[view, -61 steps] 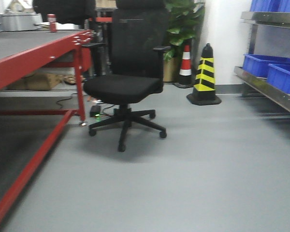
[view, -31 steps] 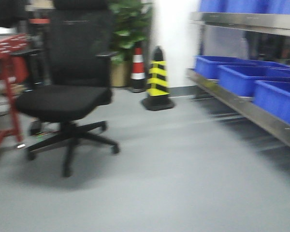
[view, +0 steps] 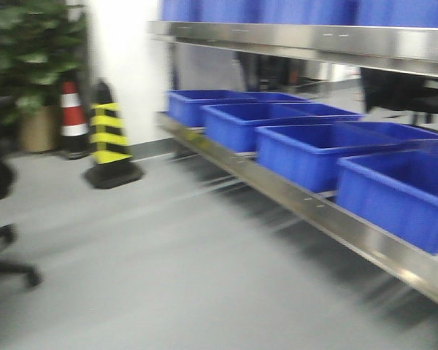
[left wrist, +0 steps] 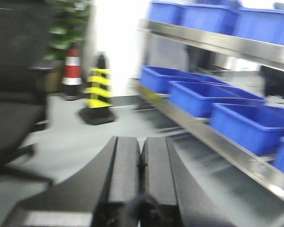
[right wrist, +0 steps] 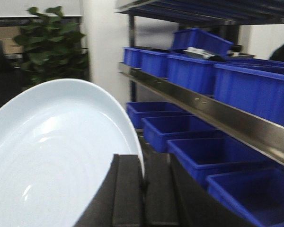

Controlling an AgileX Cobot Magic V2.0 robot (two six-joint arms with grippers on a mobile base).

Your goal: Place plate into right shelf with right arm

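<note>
Where the right wrist view looks along the right pincer [right wrist: 143,163], the round, shallow white plate [right wrist: 61,156] fills the lower left of the frame. It is tilted up on edge, and its pale rim runs into the narrow slot between the two black fingers [right wrist: 128,189] at bottom centre. The right pincer is pinching the plate by that rim. The shiny brushed stainless-steel rack [right wrist: 199,111] crosses from upper centre to the right edge, apart from the plate, with blue plastic bins [right wrist: 194,66] on its levels.

In the left wrist view the left pincer [left wrist: 141,142] sits at bottom centre, its two black fingers pressed together.

The blurred front view shows the rack [view: 314,208] slanting from centre to lower right, carrying a row of blue bins [view: 306,149]. A yellow-and-black striped cone [view: 109,142], a red-and-white cone [view: 73,117] and a green potted plant [view: 33,58] stand at upper left on the grey floor [view: 168,277].
</note>
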